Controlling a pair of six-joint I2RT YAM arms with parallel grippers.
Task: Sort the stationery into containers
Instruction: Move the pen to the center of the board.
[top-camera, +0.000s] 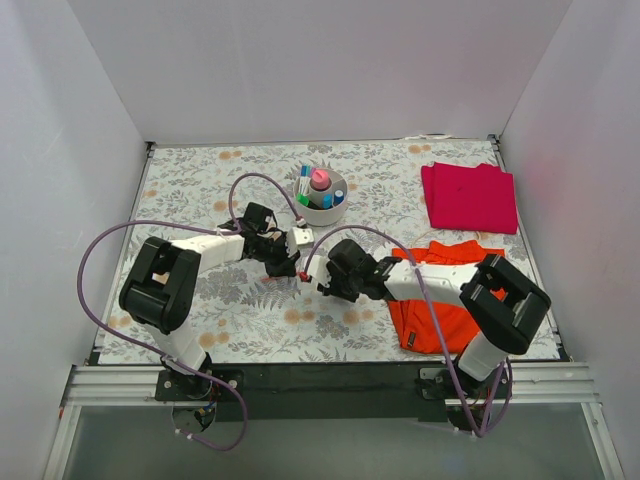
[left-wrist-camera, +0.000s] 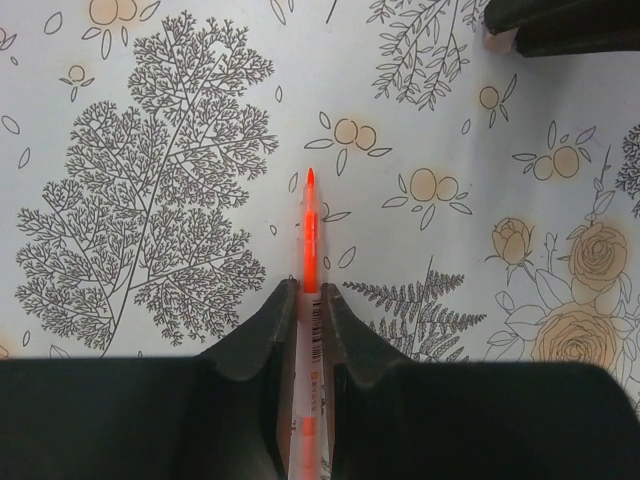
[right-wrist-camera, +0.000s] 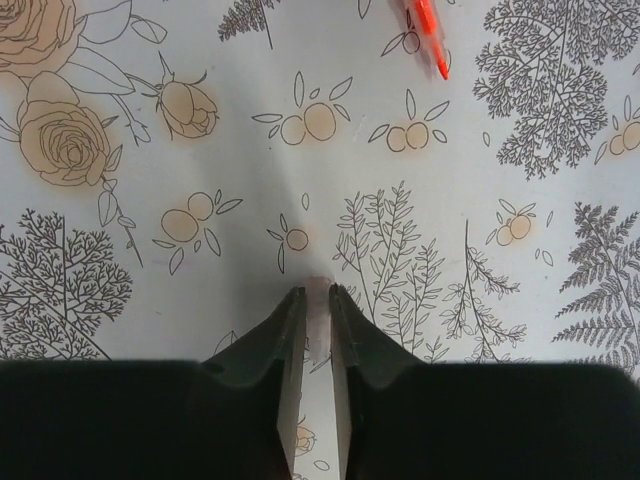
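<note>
Currently, an orange pen (left-wrist-camera: 310, 235) is being pinched by the left gripper (left-wrist-camera: 310, 292), its tip jutting beyond the fingertips. The right gripper (right-wrist-camera: 311, 292) is being seen with fingers almost together; whether it has hold of anything cannot be told.

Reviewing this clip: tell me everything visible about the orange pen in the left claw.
The orange pen is thin, straight, plastic-looking: a bright orange pointed front, then a pale barrel with a barcode label. The left claw is shut on the barrel, one finger each side, the tip jutting ahead over the floral table cover. Whether the tip touches the cover cannot be told; its rear end is hidden.
</note>
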